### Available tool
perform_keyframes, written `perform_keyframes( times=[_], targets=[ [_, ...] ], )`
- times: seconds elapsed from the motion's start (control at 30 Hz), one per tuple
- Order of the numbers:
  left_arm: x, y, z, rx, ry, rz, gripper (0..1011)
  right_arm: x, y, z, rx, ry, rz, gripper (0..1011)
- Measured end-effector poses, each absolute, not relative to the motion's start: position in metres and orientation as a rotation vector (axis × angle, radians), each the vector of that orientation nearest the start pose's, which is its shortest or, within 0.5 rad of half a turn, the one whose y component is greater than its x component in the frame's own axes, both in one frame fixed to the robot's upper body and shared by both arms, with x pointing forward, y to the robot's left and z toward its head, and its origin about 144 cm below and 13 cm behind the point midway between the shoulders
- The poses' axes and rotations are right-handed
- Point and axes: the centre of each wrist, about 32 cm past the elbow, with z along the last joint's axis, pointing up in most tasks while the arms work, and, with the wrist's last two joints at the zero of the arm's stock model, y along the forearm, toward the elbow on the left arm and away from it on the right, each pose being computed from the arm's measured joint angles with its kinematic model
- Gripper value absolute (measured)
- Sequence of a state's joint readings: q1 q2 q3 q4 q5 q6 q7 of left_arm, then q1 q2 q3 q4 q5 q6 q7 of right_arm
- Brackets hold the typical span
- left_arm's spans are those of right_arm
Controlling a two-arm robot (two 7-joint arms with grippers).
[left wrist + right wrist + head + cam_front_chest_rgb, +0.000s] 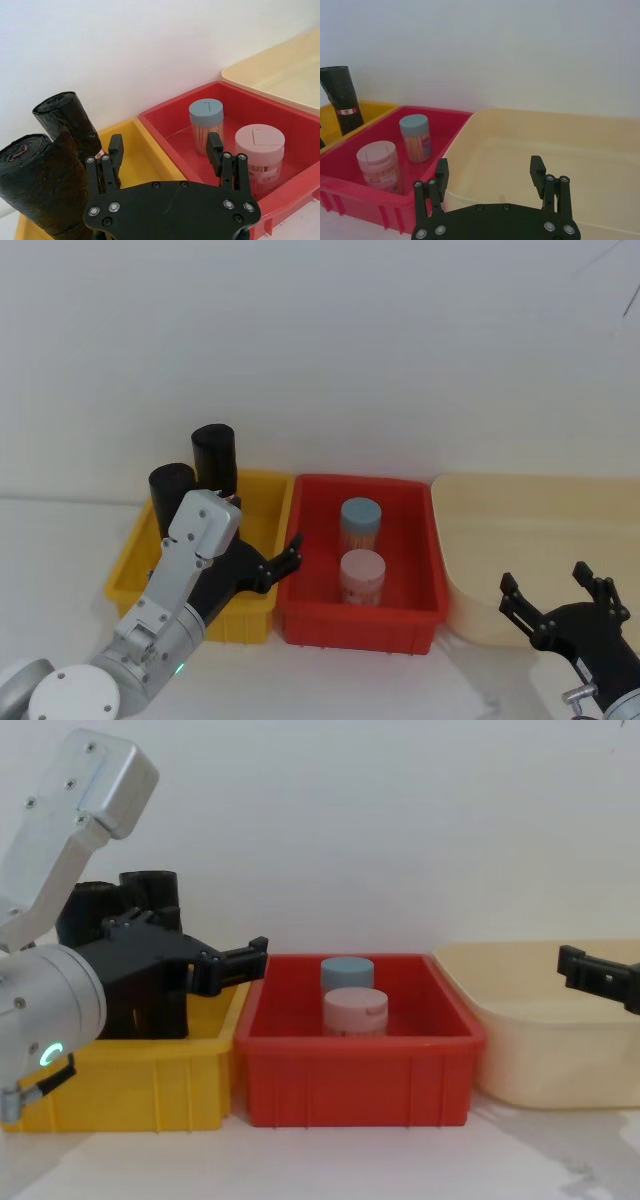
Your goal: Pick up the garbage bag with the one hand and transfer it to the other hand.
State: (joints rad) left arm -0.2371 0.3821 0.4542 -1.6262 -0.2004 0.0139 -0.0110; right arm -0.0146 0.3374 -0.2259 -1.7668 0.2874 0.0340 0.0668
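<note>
A plain white wall [320,340] backs a white desk [50,540] that carries three bins in a row. The garbage bag [172,483] stands upright in the yellow bin [128,580] on your left, its plain rolled end facing up. Touching it from behind is a taller black roll [214,455], the one with a small red-and-white sticker, so don't confuse the two.

The left tool [165,145], on the arm with the green ring light, hangs over the yellow bin just beside the rolls. Its fingers are spread wide with nothing between them. In the left wrist view the gap lines up more with the wall shared by the yellow and red bins than with the bag itself. I cannot tell whether its near finger touches either roll.

Next over, the red bin [360,481] holds a blue-lidded jar [360,520] and a pink-lidded jar [362,575]. Neither belongs to the task.

The right tool [545,580] waits well apart, over the cream bin [540,485], also spread wide and empty.

By my reading, nothing of the task is done yet. The bag is ungrasped and unlifted, so the grasp, the lift, the carry toward the right tool and the handover are all left.
</note>
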Motion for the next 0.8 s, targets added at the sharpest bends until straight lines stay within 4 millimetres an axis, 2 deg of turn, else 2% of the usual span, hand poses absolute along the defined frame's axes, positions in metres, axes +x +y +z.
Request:
perform_keyframes(
  times=[0.8],
  targets=[
    [0.4920, 0.1984, 1.2044, 0.061, -0.268, 1.124, 1000, 0.4433, -0.2371, 1.1887, 0.026, -0.075, -1.229, 1000]
  ],
)
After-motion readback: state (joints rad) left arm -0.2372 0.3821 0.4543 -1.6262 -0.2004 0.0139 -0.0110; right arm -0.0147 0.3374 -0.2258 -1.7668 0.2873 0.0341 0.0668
